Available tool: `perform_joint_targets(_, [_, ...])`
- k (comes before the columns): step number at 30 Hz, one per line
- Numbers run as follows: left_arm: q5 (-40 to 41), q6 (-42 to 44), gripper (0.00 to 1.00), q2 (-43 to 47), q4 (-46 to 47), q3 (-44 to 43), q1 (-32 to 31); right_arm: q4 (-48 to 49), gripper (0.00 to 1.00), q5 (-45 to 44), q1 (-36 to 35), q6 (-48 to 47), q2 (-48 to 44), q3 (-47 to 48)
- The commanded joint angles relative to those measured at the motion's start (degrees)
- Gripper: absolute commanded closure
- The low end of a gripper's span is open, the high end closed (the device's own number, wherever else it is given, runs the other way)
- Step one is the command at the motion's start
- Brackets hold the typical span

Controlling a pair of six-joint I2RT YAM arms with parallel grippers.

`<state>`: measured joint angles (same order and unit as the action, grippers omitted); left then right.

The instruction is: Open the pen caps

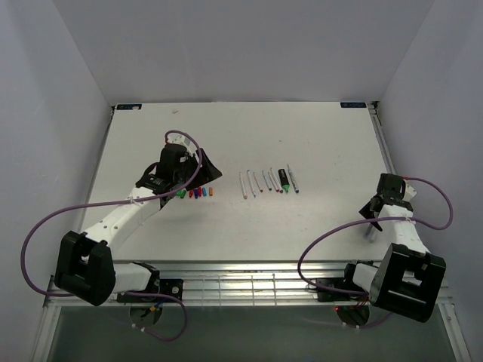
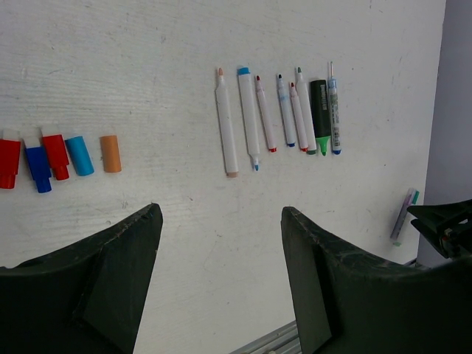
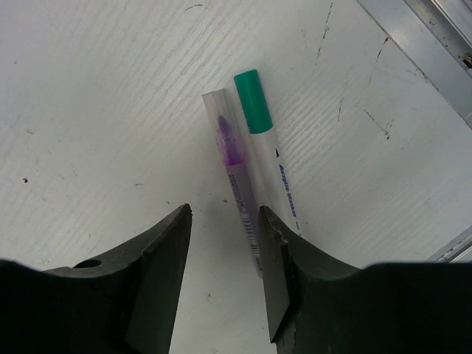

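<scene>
Several loose pen caps lie in a row: red (image 2: 55,155), blue (image 2: 38,168), light blue (image 2: 80,155), orange (image 2: 110,153); the row also shows in the top view (image 1: 196,192). A row of uncapped white pens (image 2: 249,118) with a black marker (image 2: 320,110) lies beyond (image 1: 268,181). My left gripper (image 2: 221,210) is open and empty above the table, beside the caps (image 1: 181,179). My right gripper (image 3: 225,214) is open. A pen with a clear cap and purple tip (image 3: 232,162) lies along its right finger (image 3: 269,221). A green-capped pen (image 3: 254,103) lies beside it.
The two capped pens lie near the table's right front edge (image 1: 369,231), close to a metal rail (image 3: 420,37). They show far right in the left wrist view (image 2: 404,214). White walls enclose the table. Purple cables (image 1: 45,226) loop off both arms.
</scene>
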<state>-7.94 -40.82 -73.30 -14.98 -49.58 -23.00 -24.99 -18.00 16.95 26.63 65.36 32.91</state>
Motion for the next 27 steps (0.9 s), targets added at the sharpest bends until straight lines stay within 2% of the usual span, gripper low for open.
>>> perform_joint_targets(1, [0.74,0.91,0.24,1.58,0.48,-1.04,-0.2,0.12,0.52,-2.21,0.63,0.79,0.47,-0.3])
perform_joint_targets(13, [0.91,1.09,0.23,1.14,0.57,-1.39,-0.2,2.23,0.57,-1.34,1.07,0.62,3.98,-1.18])
perform_joint_targets(18, [1.26,1.27,0.23,1.05,0.57,-1.31,-0.2,3.55,0.67,0.42,1.07,0.44,5.82,-1.44])
perform_joint_targets(22, [1.35,1.18,0.23,1.23,1.01,-0.69,-0.2,4.6,0.81,1.82,1.07,0.88,6.88,-2.4])
perform_joint_targets(24, [1.35,1.09,0.23,1.49,1.53,-0.26,-0.2,5.48,0.83,2.53,1.07,0.88,7.41,-2.76])
perform_joint_targets(27, [1.35,1.0,0.23,1.4,1.8,0.1,-0.2,6.44,0.91,4.72,0.89,0.35,8.9,-2.67])
